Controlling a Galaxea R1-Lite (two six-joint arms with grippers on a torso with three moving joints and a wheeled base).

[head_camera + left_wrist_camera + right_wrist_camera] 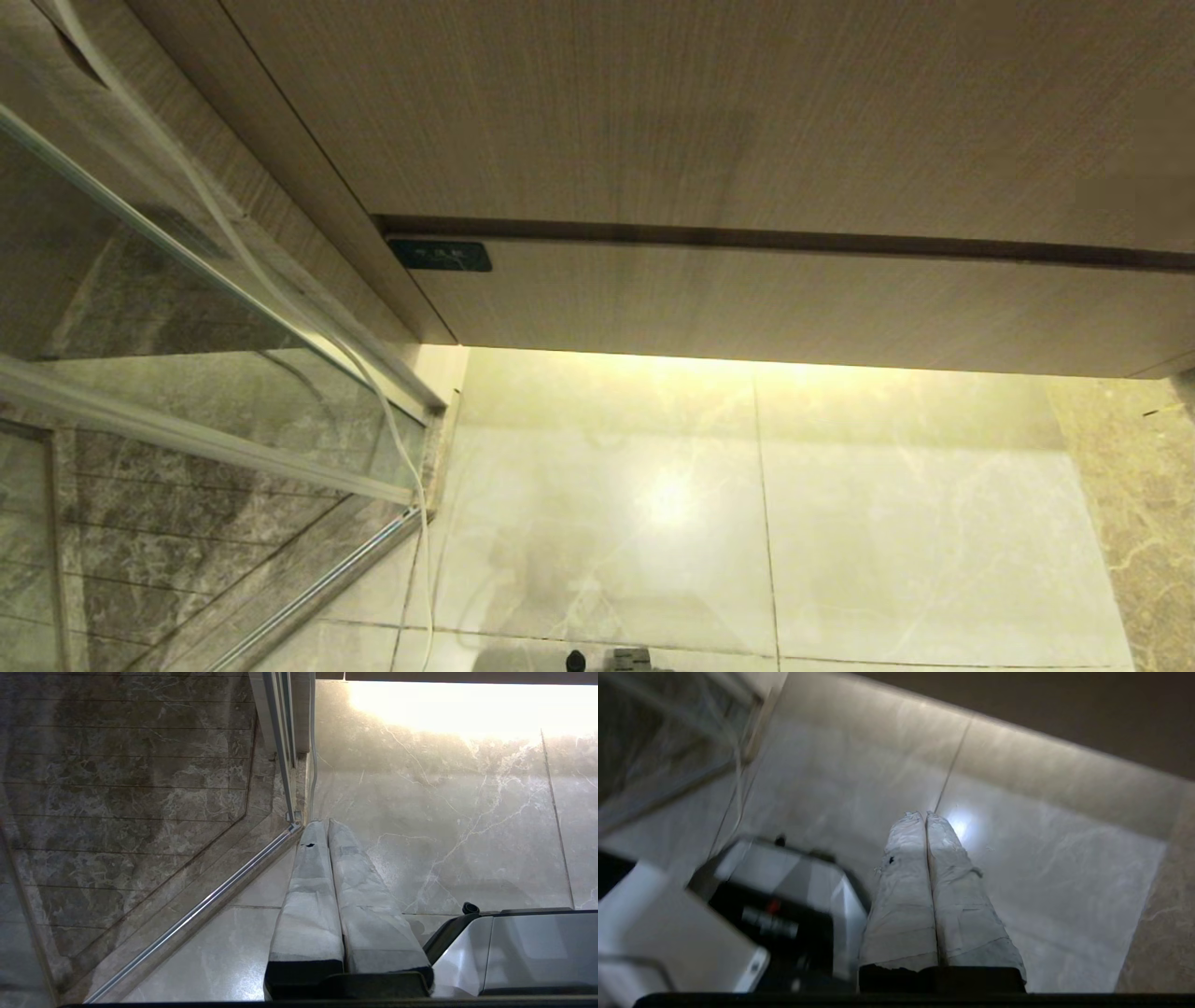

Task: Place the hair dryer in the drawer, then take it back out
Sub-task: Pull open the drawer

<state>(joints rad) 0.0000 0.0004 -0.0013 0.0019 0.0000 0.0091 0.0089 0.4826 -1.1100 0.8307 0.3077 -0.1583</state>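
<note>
Head view: drawer shut, dryer nowhere in frame

Head view gives you the drawer (794, 303) closed at 12 o'clock, a narrow wood-grain front running 9-to-3 under the taller panel (709, 112), dark label (439, 255) at its 9 o'clock end. The hair dryer is not visible in any view; only a white cord (280, 299) trails down the glass partition (168, 308) at 9 o'clock. The right gripper (926, 815) is pressed closed and empty, over floor tile (1064, 872), pointing toward the strip under the drawer. The left gripper (322, 823) is closed too, parked low by the glass rail. My read: opening the drawer comes first, and the right arm looks nearer its front, which lies crosswise to the fingers.
</note>
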